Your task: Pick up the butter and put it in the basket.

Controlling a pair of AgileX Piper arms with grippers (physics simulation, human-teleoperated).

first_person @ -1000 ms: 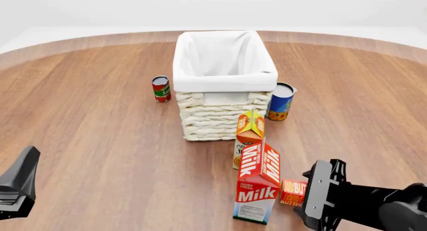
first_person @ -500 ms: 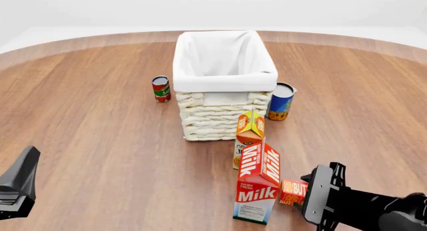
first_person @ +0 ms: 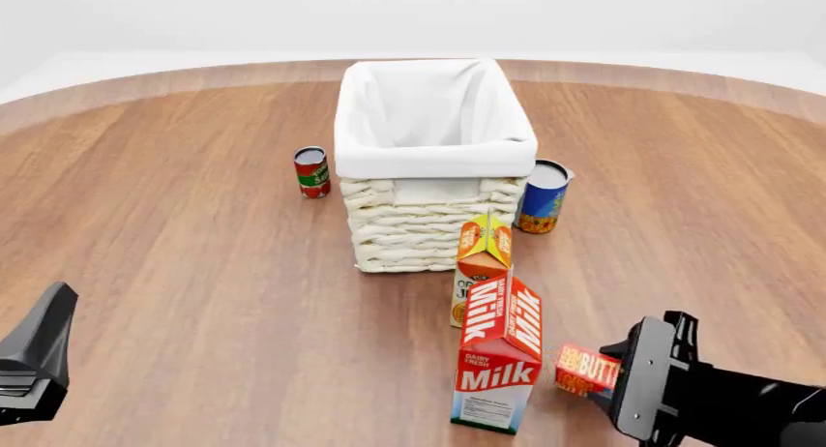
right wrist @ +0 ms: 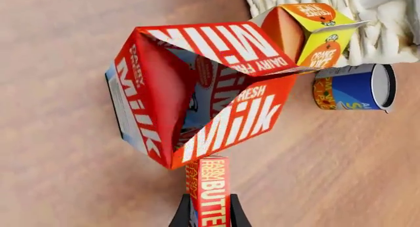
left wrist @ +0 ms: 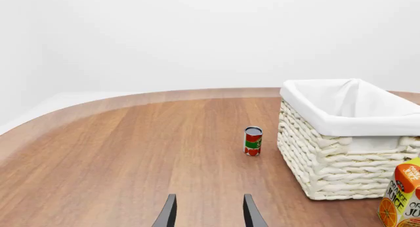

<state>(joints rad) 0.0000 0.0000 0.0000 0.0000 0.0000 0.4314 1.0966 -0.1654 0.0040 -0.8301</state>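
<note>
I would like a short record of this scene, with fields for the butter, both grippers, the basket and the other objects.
butter: held on edge between the right gripper's fingers, beside the milk carton
right gripper: shut on the butter
left gripper: open, holding nothing, over the table
basket: upright, white liner, nothing visible inside
juice carton: upright, between the basket and the milk carton
red can: upright, left of the basket in the front view
blue can: upright, right of the basket

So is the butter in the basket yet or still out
Out. The butter sits between the right gripper's fingers, beside the milk carton, well short of the basket, whose visible interior shows only liner.
</note>
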